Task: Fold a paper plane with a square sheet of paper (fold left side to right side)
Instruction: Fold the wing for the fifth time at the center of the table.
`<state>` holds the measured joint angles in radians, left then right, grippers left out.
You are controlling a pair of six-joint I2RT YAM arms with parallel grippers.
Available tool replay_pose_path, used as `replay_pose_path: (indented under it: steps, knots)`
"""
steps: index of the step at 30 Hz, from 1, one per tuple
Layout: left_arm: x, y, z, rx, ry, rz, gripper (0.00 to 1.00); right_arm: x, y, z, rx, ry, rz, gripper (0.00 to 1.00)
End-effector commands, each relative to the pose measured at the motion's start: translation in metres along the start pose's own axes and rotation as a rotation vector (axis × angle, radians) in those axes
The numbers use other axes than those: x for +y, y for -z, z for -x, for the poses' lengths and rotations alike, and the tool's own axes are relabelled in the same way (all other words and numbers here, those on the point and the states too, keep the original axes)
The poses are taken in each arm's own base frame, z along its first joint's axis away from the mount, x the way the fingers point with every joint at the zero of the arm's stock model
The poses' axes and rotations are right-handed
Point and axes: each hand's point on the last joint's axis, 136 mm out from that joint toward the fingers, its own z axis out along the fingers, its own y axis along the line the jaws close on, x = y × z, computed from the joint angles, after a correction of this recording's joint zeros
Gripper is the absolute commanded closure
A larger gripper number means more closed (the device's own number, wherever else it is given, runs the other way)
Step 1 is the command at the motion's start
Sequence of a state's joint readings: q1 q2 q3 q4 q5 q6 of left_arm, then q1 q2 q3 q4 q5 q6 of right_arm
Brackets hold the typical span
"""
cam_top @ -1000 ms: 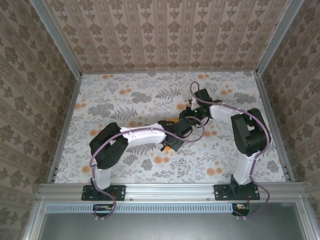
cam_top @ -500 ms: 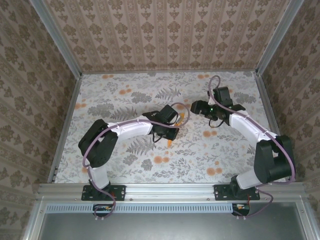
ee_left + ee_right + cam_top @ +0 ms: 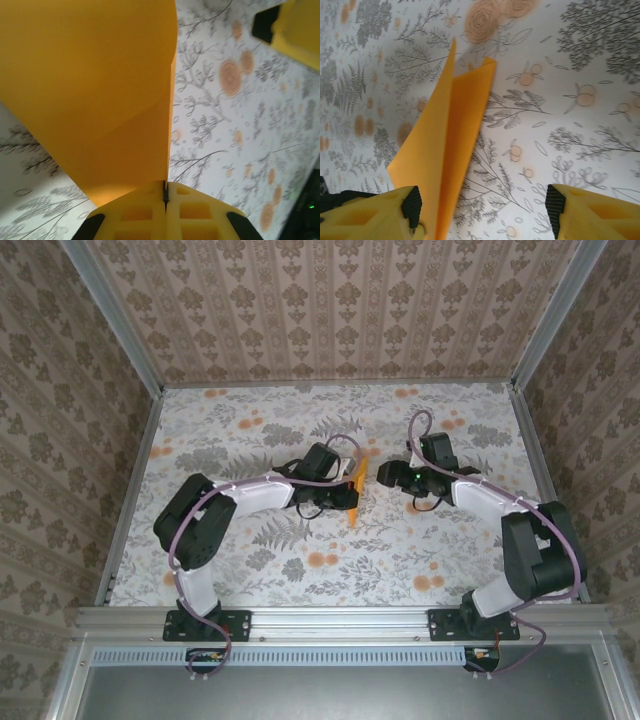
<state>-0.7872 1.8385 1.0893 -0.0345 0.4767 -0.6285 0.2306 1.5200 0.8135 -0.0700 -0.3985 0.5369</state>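
Top external view: the orange sheet (image 3: 356,488), folded narrow and pointed, is now held on edge over the middle of the patterned table (image 3: 250,440), pinched in the tightly closed left gripper (image 3: 342,492); a second ago it was nearly hidden beneath both arms. The right gripper (image 3: 385,477) is drawn back just right of the paper, jaws spread wide and empty. The crease is judged made.
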Motion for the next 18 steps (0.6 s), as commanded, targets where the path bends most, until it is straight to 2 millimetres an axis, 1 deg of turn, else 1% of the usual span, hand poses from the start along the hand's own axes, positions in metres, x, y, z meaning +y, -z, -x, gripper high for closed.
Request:
replay_pose_path:
  steps: [1,5,9,15,18]
  knots:
    - [0.002,-0.006,0.004,-0.022,0.086,-0.075,1.00,0.010,-0.014,-0.006,0.012,0.000,0.072,0.34]
    - [0.012,-0.008,0.003,-0.030,0.131,-0.077,1.00,0.014,-0.024,-0.012,0.033,0.003,0.077,0.35]
    - [0.013,-0.009,0.003,-0.039,0.141,-0.091,1.00,0.016,-0.033,-0.019,0.056,0.008,0.075,0.35]
    - [0.015,-0.007,0.006,-0.063,0.164,-0.115,1.00,0.017,-0.044,-0.020,0.043,-0.025,0.104,0.39]
    - [0.018,-0.006,0.005,-0.069,0.182,-0.115,1.00,0.022,-0.051,-0.020,0.045,-0.050,0.129,0.41]
